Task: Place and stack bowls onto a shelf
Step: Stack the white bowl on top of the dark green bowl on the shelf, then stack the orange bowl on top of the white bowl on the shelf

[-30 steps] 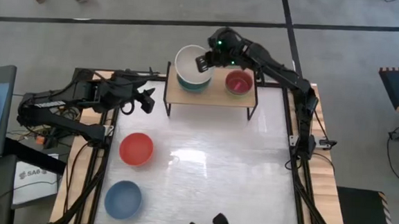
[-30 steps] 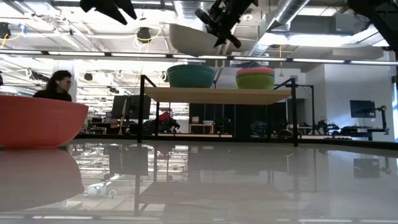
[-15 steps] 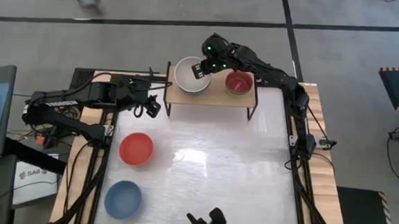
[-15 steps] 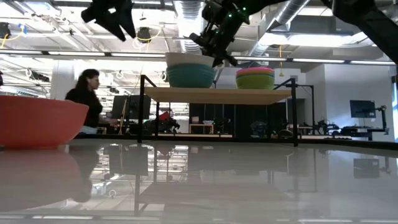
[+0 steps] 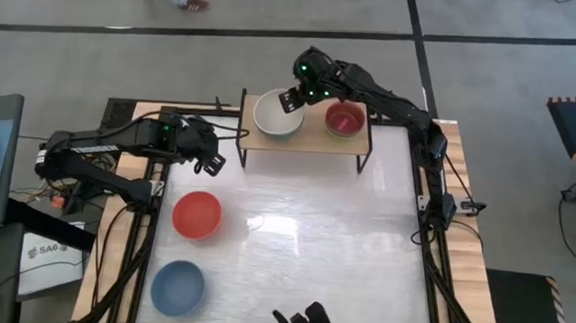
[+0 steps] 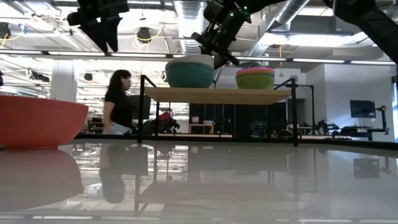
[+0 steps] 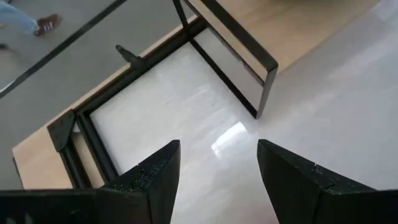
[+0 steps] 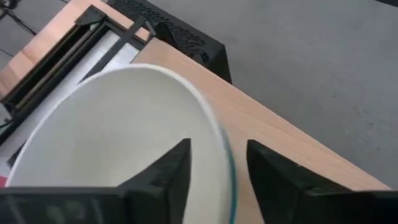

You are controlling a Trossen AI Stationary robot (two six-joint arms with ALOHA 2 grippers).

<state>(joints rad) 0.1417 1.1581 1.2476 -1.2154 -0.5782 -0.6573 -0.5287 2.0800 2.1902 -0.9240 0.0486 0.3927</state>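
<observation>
White bowl [image 5: 277, 114] nested in dark green bowl [image 6: 189, 75], left end of shelf [image 5: 307, 139], far side. Right gripper [image 5: 294, 95] straddles its right rim, fingers parted. Left gripper [image 5: 209, 158] open, moving lower, near-left of shelf.

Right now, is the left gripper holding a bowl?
No: the left gripper is open and empty above the white tabletop.

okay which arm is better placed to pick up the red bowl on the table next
Left, probably. The left pincer hangs open over the table's left side, close to the red bowl. The right pincer is up at the shelf, its fingers astride the white bowl's rim.
</observation>
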